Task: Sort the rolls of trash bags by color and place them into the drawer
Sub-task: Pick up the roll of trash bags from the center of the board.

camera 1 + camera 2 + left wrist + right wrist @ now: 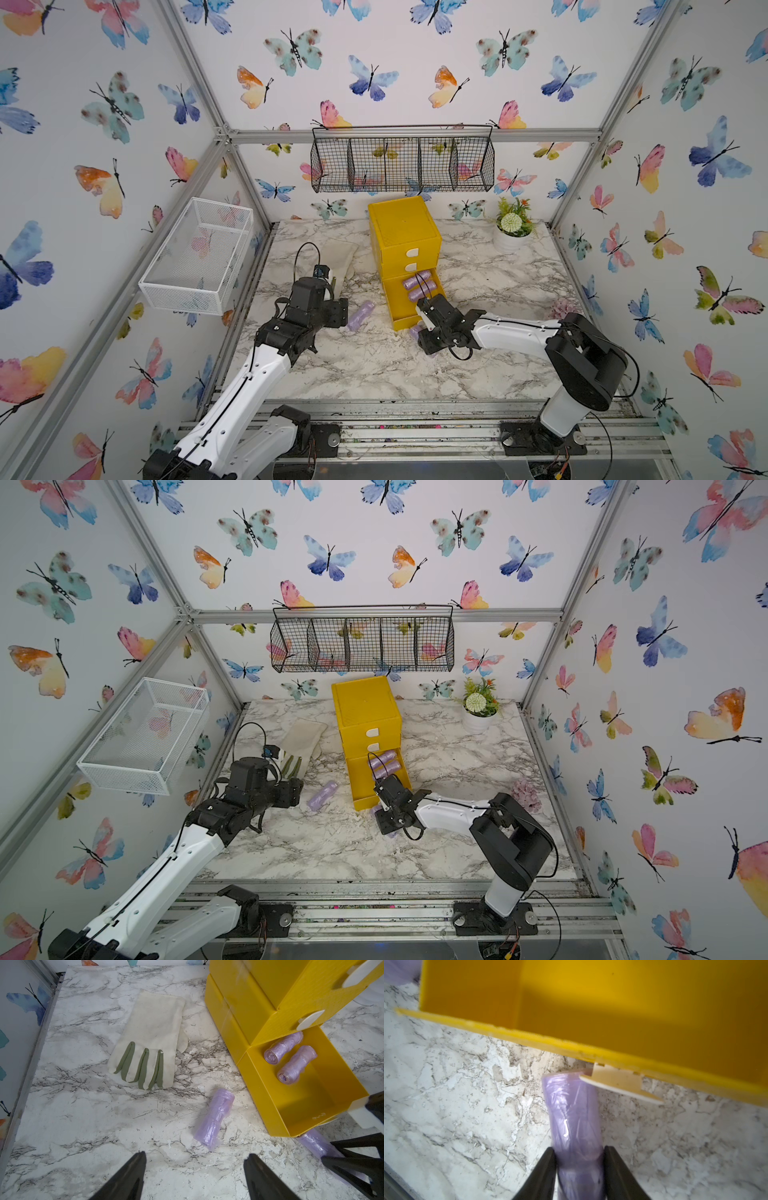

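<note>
The yellow drawer (pixel 405 237) (pixel 368 712) stands at the back middle of the table, its bottom tray pulled out. Two purple rolls of trash bags (pixel 417 286) (pixel 283 1047) lie in that tray. My right gripper (pixel 579 1148) (pixel 327 1151) is shut on a third purple roll (pixel 573 1118) (pixel 318 1145) on the table in front of the tray. That roll's far end sits under the tray's white tab handle (pixel 618 1082). Another purple roll (pixel 360 316) (pixel 322 795) (pixel 215 1119) lies loose left of the drawer. My left gripper (pixel 196 1155) (pixel 343 316) hangs open just short of it, holding nothing.
A pale glove (pixel 338 257) (pixel 149 1039) with green finger strips lies behind the left gripper. A white wire basket (pixel 199 253) hangs on the left wall and a black one (pixel 401 160) on the back wall. A potted plant (pixel 513 228) stands at the back right.
</note>
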